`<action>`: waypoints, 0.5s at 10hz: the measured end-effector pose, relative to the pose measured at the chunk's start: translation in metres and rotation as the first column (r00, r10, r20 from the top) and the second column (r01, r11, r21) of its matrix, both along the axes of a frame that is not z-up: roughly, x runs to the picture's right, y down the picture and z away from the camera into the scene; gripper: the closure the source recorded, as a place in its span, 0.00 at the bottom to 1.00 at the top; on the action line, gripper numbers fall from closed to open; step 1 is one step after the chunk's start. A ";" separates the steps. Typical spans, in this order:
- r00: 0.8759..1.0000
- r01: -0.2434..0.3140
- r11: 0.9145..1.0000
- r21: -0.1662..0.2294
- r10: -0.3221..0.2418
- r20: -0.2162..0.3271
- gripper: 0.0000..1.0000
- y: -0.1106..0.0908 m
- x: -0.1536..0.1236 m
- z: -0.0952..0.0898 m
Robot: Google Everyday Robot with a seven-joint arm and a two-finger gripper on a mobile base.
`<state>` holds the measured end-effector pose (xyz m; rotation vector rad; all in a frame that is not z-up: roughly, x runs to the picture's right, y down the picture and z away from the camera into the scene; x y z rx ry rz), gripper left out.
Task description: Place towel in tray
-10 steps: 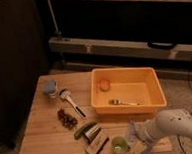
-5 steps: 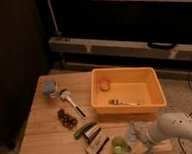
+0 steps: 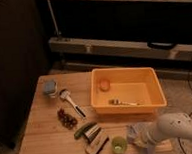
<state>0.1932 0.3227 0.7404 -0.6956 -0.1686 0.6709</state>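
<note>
The towel [image 3: 137, 129] is a small crumpled grey cloth on the wooden table [image 3: 44, 138], at its front right, just in front of the orange tray [image 3: 156, 93]. My gripper [image 3: 136, 139] is at the end of the white arm [image 3: 174, 128], which comes in from the lower right. It is down at the towel, with a green cup [image 3: 119, 145] just to its left. The tray holds a small orange item [image 3: 105, 85] and a utensil [image 3: 122, 103].
On the table left of the tray are a blue-topped can [image 3: 50, 88], a spatula-like tool [image 3: 71, 102], a bunch of dark grapes [image 3: 66, 119], a green vegetable [image 3: 82, 131] and a tan block [image 3: 96, 144]. Dark shelving stands behind.
The arm and gripper have moved down slightly, to the towel.
</note>
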 end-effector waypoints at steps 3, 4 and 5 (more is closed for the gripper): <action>0.997 -0.022 0.999 -0.042 0.019 -0.079 1.00 0.001 0.012 -0.001; 0.996 -0.021 0.999 -0.044 0.017 -0.086 1.00 -0.001 0.013 -0.003; 0.995 -0.023 0.999 -0.048 0.018 -0.096 1.00 -0.008 0.017 -0.012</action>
